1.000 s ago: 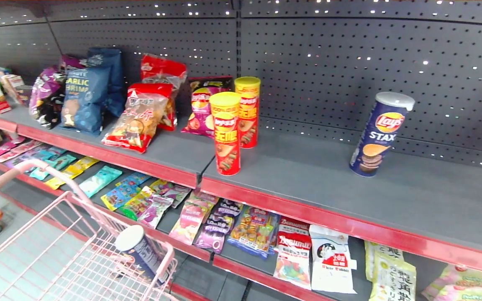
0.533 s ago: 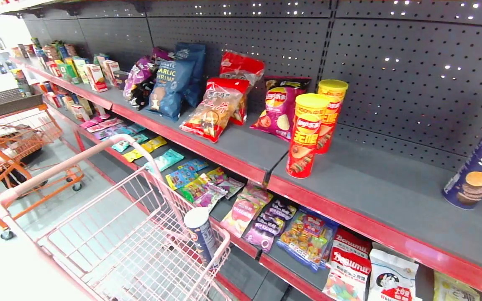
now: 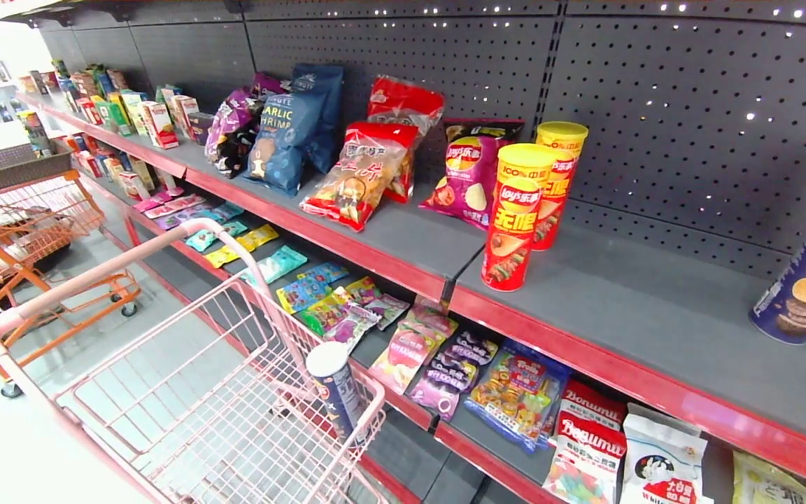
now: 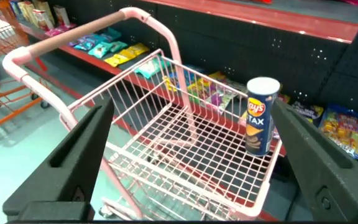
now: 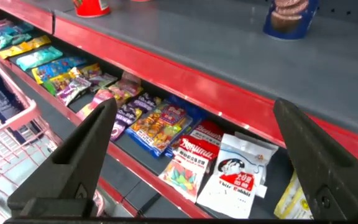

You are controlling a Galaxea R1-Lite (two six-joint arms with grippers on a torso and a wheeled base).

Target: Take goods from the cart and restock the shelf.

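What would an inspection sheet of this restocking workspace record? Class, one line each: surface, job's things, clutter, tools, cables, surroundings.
Surface: grey shelf, red front edge, right stretch mostly bare.
Job's things: pink cart holds one blue can in a corner; second blue can stands on the shelf.
Clutter: red-and-yellow cans and snack bags on the shelf; candy packets below.
Tools: left tool open above the cart; right tool open, facing the lower tier.
Cables: nothing seen.
Surroundings: orange cart in the aisle; pegboard wall behind.

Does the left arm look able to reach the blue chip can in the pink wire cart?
Likely yes: the left gripper, open, faces into the open-topped pink wire cart, where the blue chip can stands alone in a corner.
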